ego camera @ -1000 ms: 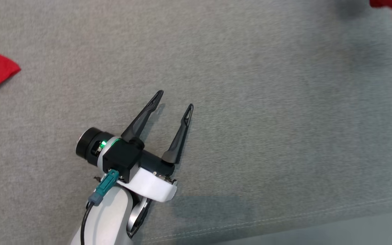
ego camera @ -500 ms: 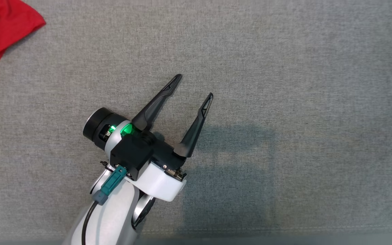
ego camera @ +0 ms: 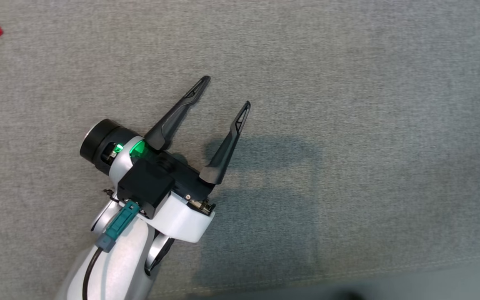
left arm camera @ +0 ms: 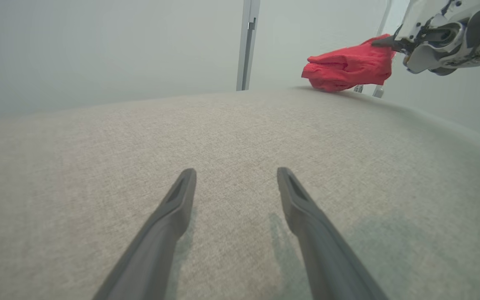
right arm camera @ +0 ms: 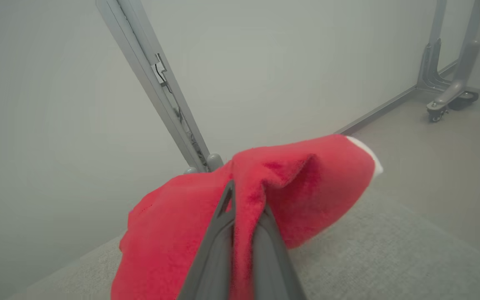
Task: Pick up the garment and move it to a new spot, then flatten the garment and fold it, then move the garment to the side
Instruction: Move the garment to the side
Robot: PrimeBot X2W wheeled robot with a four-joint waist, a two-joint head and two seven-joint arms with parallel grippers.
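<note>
The left gripper [ego camera: 227,91] stood wide open and empty, low over the grey surface [ego camera: 369,125]; the right gripper [right arm camera: 245,203] was clamped on a fold of the red garment [right arm camera: 169,225]; the garment hung bunched at the surface's far edge, well apart from the left gripper, near a grey post [right arm camera: 156,83].

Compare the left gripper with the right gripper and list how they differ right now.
The left gripper has its fingers spread wide; the right gripper has them pressed together. The left gripper holds nothing, with only the bare grey surface between its fingers; the right gripper pinches a fold of the red garment. Both have two long dark fingers.
</note>
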